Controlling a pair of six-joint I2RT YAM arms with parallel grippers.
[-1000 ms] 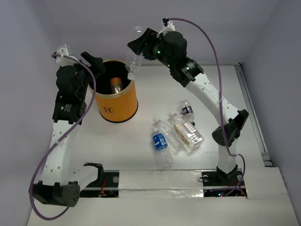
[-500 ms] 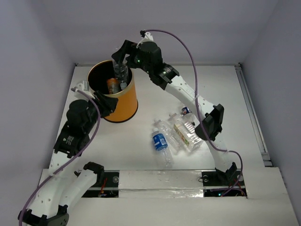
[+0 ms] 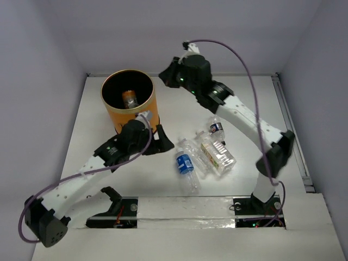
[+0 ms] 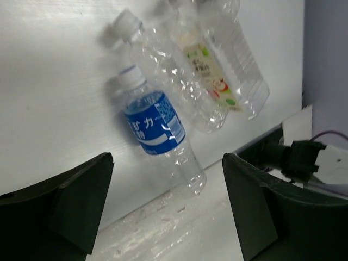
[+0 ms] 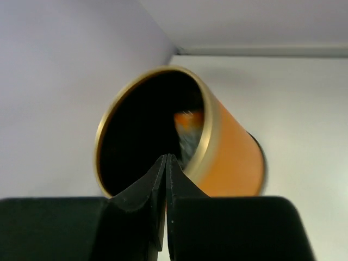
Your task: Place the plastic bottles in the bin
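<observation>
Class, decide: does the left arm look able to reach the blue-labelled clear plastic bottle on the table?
Probably yes: the open left gripper faces the blue-labelled clear plastic bottle with only bare white table between; neighbouring clear bottles crowd its far side.

The left arm (image 3: pixel 76 179) and the right arm (image 3: pixel 244 114) are slim, with white plastic link shells and bulky black joint housings. A thin purple cable (image 3: pixel 242 57) runs along the right arm, and a second purple cable (image 3: pixel 22 227) trails by the left arm's black base. On the right arm's black wrist glow small green lights (image 3: pixel 181 81). Both sets of jaws are matte black, thick and wedge-shaped.
</observation>
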